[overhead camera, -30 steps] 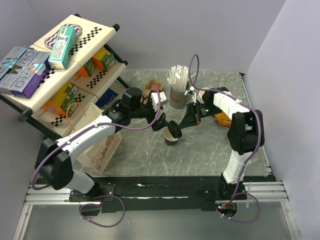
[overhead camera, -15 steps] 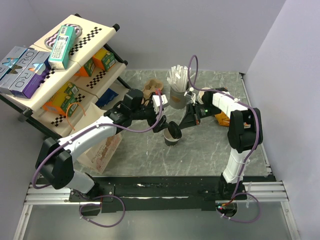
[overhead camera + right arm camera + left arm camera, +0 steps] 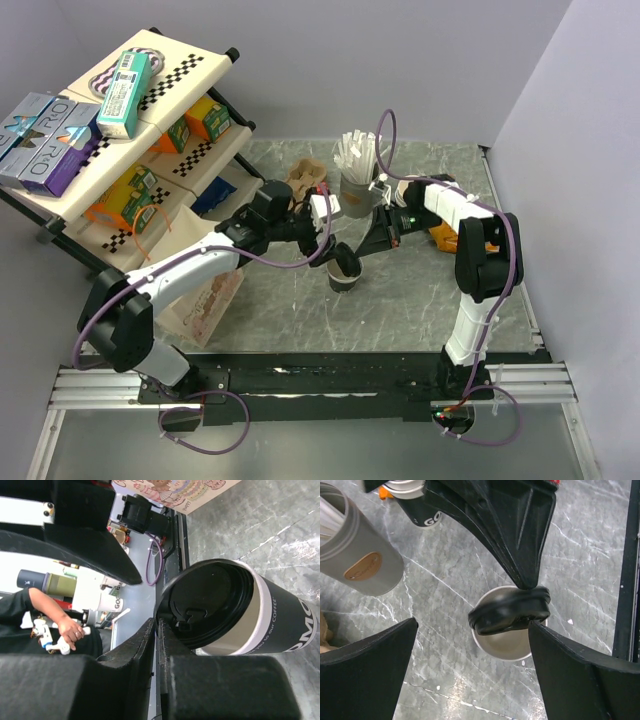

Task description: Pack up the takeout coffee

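Hangs above cup (image 3: 506, 649) w/ L claw (image 3: 472, 630) spread wide, holding 0. Meets tilted lid (image 3: 510, 612) w/ barely parted R claw (image 3: 156, 625); can't tell if gripping.

top external: high above and behind the near edge, looking down on the whole table (image 3: 420, 310), far off. left wrist: close, straight down on the takeout coffee (image 3: 507, 615). right wrist: closest, side-on, rolled sideways. shared by all three: the takeout coffee.
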You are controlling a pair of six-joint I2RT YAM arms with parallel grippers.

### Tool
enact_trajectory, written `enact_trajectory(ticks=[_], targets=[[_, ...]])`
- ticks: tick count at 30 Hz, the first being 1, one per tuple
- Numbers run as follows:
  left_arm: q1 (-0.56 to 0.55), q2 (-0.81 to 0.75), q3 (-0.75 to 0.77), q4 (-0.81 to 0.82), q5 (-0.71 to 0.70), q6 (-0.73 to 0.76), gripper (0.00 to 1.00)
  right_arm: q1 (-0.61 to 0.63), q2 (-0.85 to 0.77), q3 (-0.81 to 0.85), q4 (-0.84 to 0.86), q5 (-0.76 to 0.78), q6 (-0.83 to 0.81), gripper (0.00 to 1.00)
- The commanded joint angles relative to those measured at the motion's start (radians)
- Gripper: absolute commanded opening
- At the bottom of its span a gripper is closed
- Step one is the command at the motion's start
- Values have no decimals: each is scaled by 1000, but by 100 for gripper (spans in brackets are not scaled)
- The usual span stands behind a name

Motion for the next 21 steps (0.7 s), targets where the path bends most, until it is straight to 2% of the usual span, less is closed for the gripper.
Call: enact_trajectory(ticks=[1, 11, 15, 19, 20, 21], targets=[[-19, 20, 1, 51, -7, 37, 99, -6, 8, 49, -220, -188, -4, 15], [-25, 74, 28, 64, 18, 63, 99, -6, -7, 36, -175, -161, 36, 18], [-25, 11, 22, 29, 29, 102, 99, -9, -43, 64, -183, -150, 20, 18], [-25, -72, -8, -26, 58, 203, 99, -20, -61, 90, -160, -125, 30, 18], [-27, -87, -20, -32, 61, 215, 99, -29, -75, 93, -140, -118, 72, 19], [-27, -113, -20, -46, 68, 229, 99, -33, -88, 92, -38, -84, 120, 19]])
